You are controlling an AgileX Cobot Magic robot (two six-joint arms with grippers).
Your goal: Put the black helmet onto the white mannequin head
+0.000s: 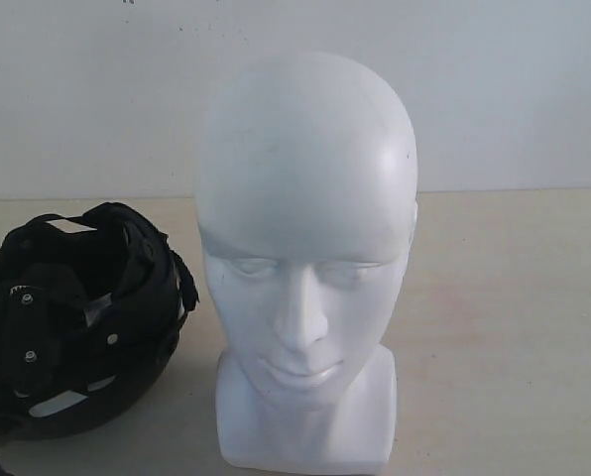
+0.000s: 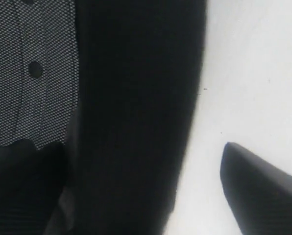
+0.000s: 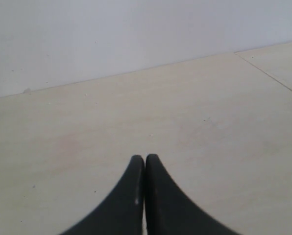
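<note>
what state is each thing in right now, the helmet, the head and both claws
black helmet, lying on the table beside the head, padded inside facing the exterior camera, not worn
white mannequin head, upright, bare
left claw, open, helmet edge between its fingers, not gripped
right claw, shut, empty

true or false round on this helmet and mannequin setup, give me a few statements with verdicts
1. The black helmet sits on the white mannequin head. False: it lies on the table beside the head, padded inside showing.
2. The white mannequin head stands upright on its neck base. True.
3. The right gripper is shut with nothing between its jaws. True.
4. The right gripper hangs over the black helmet. False: its wrist view shows only table and wall.
</note>
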